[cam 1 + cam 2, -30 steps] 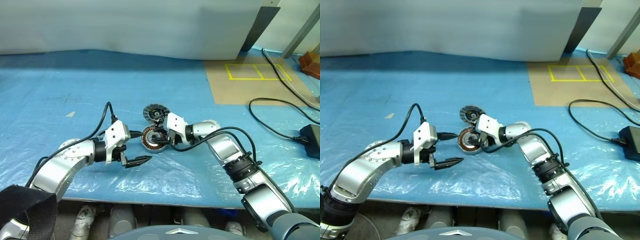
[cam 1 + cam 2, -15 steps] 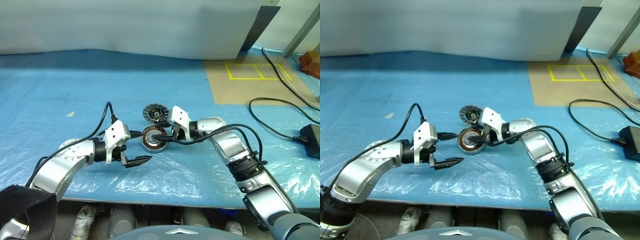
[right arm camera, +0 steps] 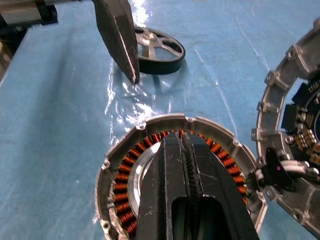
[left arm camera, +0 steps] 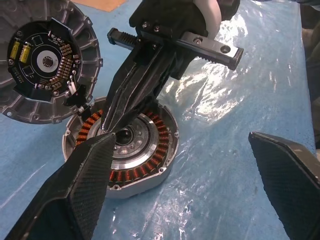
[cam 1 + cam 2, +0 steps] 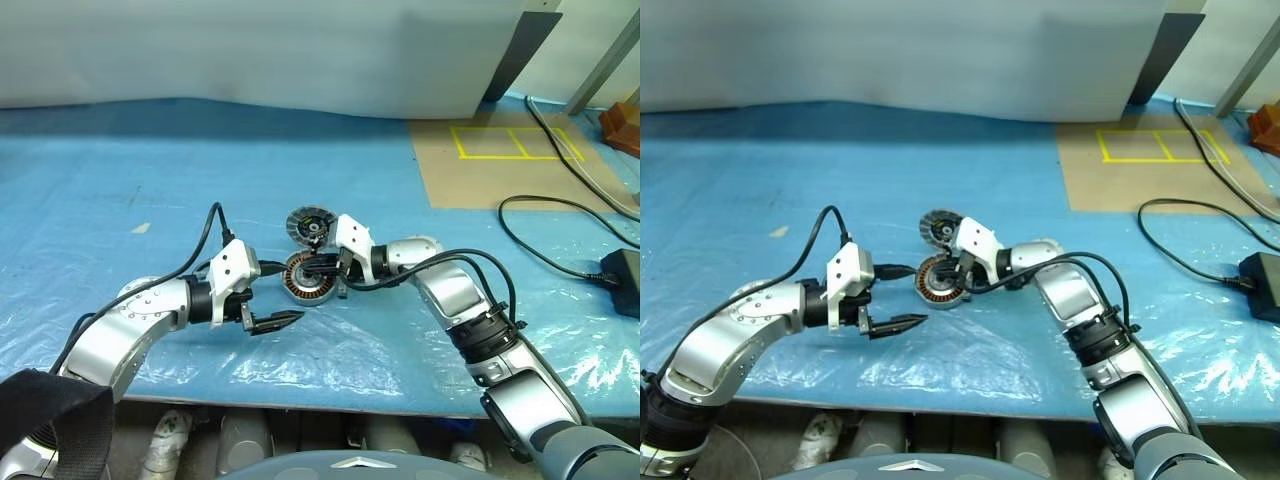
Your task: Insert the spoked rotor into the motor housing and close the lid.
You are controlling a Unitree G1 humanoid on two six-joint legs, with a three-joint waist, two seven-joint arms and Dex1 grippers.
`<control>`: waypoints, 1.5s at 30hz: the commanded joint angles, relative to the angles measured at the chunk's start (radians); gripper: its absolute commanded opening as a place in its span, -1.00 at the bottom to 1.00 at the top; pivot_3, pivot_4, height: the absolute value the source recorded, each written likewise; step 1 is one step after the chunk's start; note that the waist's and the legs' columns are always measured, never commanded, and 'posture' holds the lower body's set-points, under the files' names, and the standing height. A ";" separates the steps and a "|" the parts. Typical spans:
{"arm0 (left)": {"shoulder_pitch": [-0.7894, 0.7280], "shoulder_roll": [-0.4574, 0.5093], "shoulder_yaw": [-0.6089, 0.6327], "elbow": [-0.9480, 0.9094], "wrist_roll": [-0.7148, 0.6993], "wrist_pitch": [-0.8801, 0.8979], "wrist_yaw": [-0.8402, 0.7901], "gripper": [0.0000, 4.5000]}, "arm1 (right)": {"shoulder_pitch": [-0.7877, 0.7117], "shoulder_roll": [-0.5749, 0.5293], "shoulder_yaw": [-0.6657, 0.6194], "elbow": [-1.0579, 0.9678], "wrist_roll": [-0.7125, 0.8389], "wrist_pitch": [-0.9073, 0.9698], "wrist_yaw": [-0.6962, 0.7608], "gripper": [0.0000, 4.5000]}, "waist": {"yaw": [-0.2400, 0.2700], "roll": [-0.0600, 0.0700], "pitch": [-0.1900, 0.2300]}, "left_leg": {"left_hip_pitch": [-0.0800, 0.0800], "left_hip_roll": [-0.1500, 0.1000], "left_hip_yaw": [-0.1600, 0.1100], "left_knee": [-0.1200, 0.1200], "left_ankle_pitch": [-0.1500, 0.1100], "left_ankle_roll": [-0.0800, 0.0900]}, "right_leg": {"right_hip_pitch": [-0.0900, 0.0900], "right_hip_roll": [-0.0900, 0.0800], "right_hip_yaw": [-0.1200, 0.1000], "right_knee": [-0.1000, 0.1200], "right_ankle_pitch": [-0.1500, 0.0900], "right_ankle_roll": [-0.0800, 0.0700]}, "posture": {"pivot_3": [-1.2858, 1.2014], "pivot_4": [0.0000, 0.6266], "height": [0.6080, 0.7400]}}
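The motor housing [image 5: 296,288] lies open on the blue table, its copper windings [image 4: 150,165] showing around a silver hub. The lid [image 5: 308,226] lies flat behind it, dark inside up, joined at the housing's edge. My right gripper [image 3: 182,139] is shut, its tips down over the hub in the middle of the housing, and I see nothing between its fingers. My left gripper [image 5: 275,322] hangs open just in front and to the left of the housing, holding nothing. The spoked rotor [image 3: 156,50] lies flat on the table to the left of the housing, close to a left finger [image 3: 120,40].
Crinkled clear plastic covers the table near the front edge [image 5: 330,405]. A tan board with yellow tape [image 5: 500,160] lies at the back right. Black cables [image 5: 540,240] and a black power brick [image 5: 625,280] lie at the right.
My right gripper has closed from open to shut over the housing's centre, tilting slightly. The left arm, housing, lid and rotor have stayed in place.
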 commanded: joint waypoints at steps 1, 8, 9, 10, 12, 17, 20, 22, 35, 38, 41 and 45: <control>0.002 0.004 0.022 -0.037 -0.011 -0.003 0.004 1.00 | 0.004 0.002 0.009 0.028 -0.034 -0.041 -0.024 -0.99 | 0.000 0.000 0.000 | 0.000 0.000 0.000 0.000 0.000 0.000 | 0.000 0.000 0.000 0.000 0.000 0.000 | 0.03 -0.52 1.00; -0.003 0.001 0.018 -0.037 -0.011 -0.005 0.006 1.00 | 0.032 -0.016 0.035 0.058 -0.079 -0.077 -0.022 -0.99 | 0.000 0.000 0.000 | 0.000 0.000 0.000 0.000 0.000 0.000 | 0.000 0.000 0.000 0.000 0.000 0.000 | 0.03 -0.52 1.00; -0.003 0.001 0.017 -0.037 -0.011 -0.005 0.005 1.00 | 0.033 -0.017 0.033 0.047 -0.075 -0.078 -0.016 -0.99 | 0.000 0.000 0.000 | 0.000 0.000 0.000 0.000 0.000 0.000 | 0.000 0.000 0.000 0.000 0.000 0.000 | 0.03 -0.52 1.00; -0.004 0.000 0.017 -0.036 -0.012 -0.005 0.005 1.00 | 0.033 -0.014 0.026 0.030 -0.061 -0.070 -0.009 -0.99 | 0.000 0.000 0.000 | 0.000 0.000 0.000 0.000 0.000 0.000 | 0.000 0.000 0.000 0.000 0.000 0.000 | 0.03 -0.52 1.00; -0.007 0.001 0.015 -0.035 -0.011 -0.004 0.003 1.00 | 0.031 0.004 -0.004 -0.003 -0.013 -0.043 -0.001 -0.99 | 0.000 0.000 0.000 | 0.000 0.000 0.000 0.000 0.000 0.000 | 0.000 0.000 0.000 0.000 0.000 0.000 | 0.03 -0.52 1.00; -0.011 0.001 0.014 -0.032 -0.011 -0.005 0.001 1.00 | 0.009 0.038 -0.056 -0.041 0.056 0.000 -0.001 -0.99 | -0.002 0.000 0.000 | -0.002 0.000 0.000 0.000 0.000 0.000 | -0.002 0.000 0.000 0.000 0.000 0.000 | 0.03 -0.52 1.00; -0.015 0.001 0.017 -0.029 -0.012 -0.004 0.002 1.00 | 0.003 0.034 -0.053 -0.053 0.061 0.005 0.002 -0.99 | 0.000 0.000 0.000 | -0.003 0.000 0.000 0.000 0.000 0.000 | -0.002 0.000 0.000 0.000 0.000 0.000 | 0.03 -0.52 1.00; -0.018 0.002 0.019 -0.026 -0.012 -0.001 0.004 1.00 | 0.007 0.025 -0.029 -0.053 0.044 0.004 0.010 -0.99 | 0.000 0.000 0.000 | -0.003 0.000 0.000 0.000 0.000 0.000 | -0.002 0.000 0.000 0.000 0.000 0.000 | 0.03 -0.52 1.00; -0.047 -0.013 0.057 0.025 -0.022 0.012 0.040 1.00 | 0.027 0.001 -0.033 -0.028 0.026 -0.011 0.014 -0.99 | 0.000 0.000 0.000 | -0.003 0.000 0.000 0.001 0.000 0.000 | -0.002 0.000 0.000 0.000 0.000 0.000 | 0.03 -0.52 1.00; -0.073 -0.022 0.085 0.060 -0.017 0.019 0.065 1.00 | 0.024 -0.021 -0.053 -0.071 0.037 0.004 0.020 -0.99 | 0.000 0.000 0.000 | -0.003 0.000 -0.001 0.001 0.000 0.000 | -0.002 0.000 0.000 0.000 0.000 0.000 | 0.03 -0.52 1.00; 0.013 0.002 0.161 0.120 -0.002 -0.061 0.036 1.00 | 0.034 -0.050 -0.069 -0.107 0.039 0.014 0.010 -0.99 | -0.001 0.000 0.000 | -0.003 0.000 -0.001 0.001 0.000 0.000 | -0.002 0.000 -0.001 0.000 0.000 0.000 | 0.03 -0.52 1.00; 0.204 0.040 0.300 0.196 0.017 -0.255 -0.055 1.00 | 0.059 -0.072 -0.096 -0.147 0.043 0.033 -0.013 -0.99 | -0.022 0.001 0.000 | -0.005 0.001 0.000 -0.002 -0.001 -0.001 | -0.001 0.002 0.001 -0.004 0.000 0.000 | 0.03 -0.52 1.00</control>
